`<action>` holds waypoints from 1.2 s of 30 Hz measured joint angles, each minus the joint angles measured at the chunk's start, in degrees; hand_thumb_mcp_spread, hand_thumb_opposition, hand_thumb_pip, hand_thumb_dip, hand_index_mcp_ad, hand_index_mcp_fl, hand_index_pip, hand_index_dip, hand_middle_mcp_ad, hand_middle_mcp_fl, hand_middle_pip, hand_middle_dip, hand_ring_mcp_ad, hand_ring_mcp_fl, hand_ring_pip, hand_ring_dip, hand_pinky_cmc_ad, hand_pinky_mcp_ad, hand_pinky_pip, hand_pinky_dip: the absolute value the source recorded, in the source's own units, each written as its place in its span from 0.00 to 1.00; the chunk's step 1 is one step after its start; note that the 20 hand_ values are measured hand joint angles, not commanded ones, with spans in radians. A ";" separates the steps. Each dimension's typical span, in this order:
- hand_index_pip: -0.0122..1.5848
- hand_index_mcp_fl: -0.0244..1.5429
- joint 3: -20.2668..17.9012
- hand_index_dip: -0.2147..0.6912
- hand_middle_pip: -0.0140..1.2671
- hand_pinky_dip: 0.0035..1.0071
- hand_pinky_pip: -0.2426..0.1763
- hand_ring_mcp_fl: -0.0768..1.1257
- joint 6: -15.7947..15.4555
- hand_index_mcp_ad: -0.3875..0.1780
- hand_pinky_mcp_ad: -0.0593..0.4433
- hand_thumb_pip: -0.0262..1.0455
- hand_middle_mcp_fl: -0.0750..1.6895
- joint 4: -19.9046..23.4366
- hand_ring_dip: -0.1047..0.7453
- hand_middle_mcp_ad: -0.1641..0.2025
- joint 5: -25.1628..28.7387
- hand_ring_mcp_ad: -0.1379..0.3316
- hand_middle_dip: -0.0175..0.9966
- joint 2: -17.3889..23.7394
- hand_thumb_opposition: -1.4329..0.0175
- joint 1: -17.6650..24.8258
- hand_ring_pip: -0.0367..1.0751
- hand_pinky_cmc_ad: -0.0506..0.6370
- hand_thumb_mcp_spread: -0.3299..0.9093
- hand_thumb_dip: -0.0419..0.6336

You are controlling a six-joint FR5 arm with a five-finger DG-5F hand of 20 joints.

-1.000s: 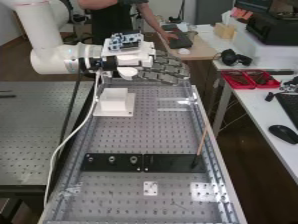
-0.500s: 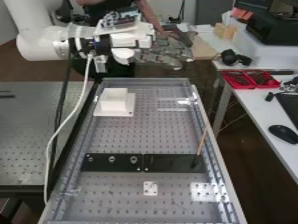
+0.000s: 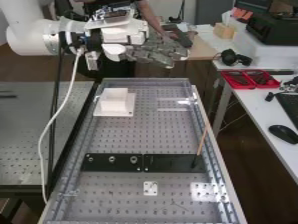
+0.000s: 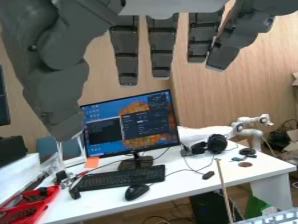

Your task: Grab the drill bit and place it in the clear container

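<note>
Grey hand (image 3: 156, 53) — fingers straight, wide open, near the bench's (image 3: 123, 135) far end

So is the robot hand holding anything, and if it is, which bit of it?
No, nothing is held. The hand is open: its fingers are straight, and there's nothing gripped between them and the thumb.

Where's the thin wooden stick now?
In the high view, the stick slants up near the right edge of the bench, its dark lower end at the right-hand black plate.
</note>
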 joint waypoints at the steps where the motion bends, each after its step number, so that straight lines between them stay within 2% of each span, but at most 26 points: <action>1: 0.07 0.23 0.18 0.47 0.10 0.36 0.40 0.07 -0.19 0.57 0.35 0.58 0.13 -0.70 0.21 0.66 -0.20 0.69 0.20 0.09 0.48 -0.05 0.11 0.49 0.52 0.36; 9: 0.06 0.23 2.67 0.49 0.10 0.36 0.40 0.07 -1.38 0.58 0.35 0.57 0.13 -6.48 0.21 0.66 -1.83 0.69 0.20 0.69 0.48 -0.70 0.11 0.49 0.52 0.34; 17: 0.06 0.23 7.48 0.50 0.10 0.38 0.39 0.07 -3.32 0.58 0.35 0.57 0.13 -14.59 0.21 0.66 -5.24 0.69 0.20 1.13 0.48 -2.49 0.11 0.49 0.51 0.34; 23: 0.06 0.23 10.18 0.50 0.10 0.38 0.40 0.07 -4.59 0.58 0.35 0.57 0.14 -18.93 0.21 0.66 -6.47 0.69 0.20 1.30 0.48 -3.43 0.11 0.49 0.51 0.34; 36: 0.06 0.23 9.86 0.51 0.10 0.38 0.40 0.07 -5.60 0.57 0.35 0.56 0.14 -17.38 0.21 0.65 -5.13 0.69 0.20 3.52 0.48 -3.48 0.11 0.49 0.51 0.34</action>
